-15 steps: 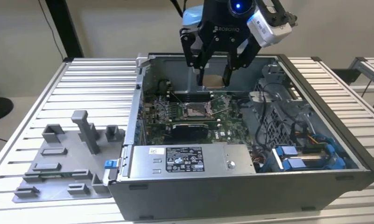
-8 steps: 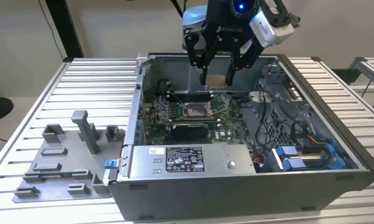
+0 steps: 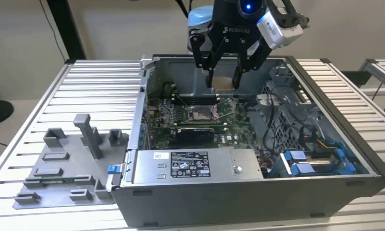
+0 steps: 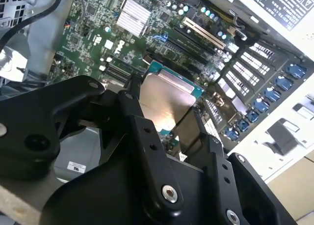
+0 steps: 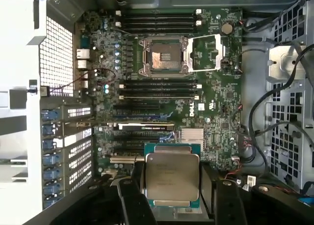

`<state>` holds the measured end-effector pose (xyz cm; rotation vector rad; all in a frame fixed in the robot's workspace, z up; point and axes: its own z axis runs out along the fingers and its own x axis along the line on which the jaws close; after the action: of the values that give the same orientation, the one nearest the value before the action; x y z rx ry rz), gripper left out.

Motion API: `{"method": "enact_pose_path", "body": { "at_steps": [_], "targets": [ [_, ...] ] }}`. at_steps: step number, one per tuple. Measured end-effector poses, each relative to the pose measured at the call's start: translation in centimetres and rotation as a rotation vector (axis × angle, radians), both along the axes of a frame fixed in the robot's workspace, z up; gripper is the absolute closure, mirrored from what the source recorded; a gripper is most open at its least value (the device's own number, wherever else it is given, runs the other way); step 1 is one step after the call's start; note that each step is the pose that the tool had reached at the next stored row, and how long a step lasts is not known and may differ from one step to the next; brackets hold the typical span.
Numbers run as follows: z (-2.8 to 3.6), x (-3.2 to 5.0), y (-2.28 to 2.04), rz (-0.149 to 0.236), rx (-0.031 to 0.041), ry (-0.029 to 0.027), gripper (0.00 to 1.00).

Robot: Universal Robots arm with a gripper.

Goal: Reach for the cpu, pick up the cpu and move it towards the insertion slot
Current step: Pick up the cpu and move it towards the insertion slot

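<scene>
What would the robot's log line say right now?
pincer: shut on cpu | place: above motherboard, over open computer case | insertion slot: open, empty | cpu: not inserted

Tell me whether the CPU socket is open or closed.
Open. In the first wrist view the insertion slot shows its bare dark centre, its load plate swung aside; the cpu sits in the tool.

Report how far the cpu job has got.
Done: the cpu is picked up, clamped in the gripper and lifted above the open computer case. In hand: it hangs over the motherboard, short of the insertion slot. Left: closing that gap; the slot's frame stands open and unfilled.
</scene>
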<state>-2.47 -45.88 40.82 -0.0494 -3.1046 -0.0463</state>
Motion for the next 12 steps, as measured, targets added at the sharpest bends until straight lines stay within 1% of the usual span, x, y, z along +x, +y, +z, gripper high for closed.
{"method": "enact_pose_path", "body": {
  "at_steps": [2,4,12],
  "targets": [
    [0.00,-0.01,0.27,0.000,0.0000,0.0000,1.00],
    [0.00,-0.01,0.76,0.000,0.0001,-0.0001,1.00],
    [-0.03,-0.01,3.56,0.000,0.0001,0.0000,1.00]
  ]
}}
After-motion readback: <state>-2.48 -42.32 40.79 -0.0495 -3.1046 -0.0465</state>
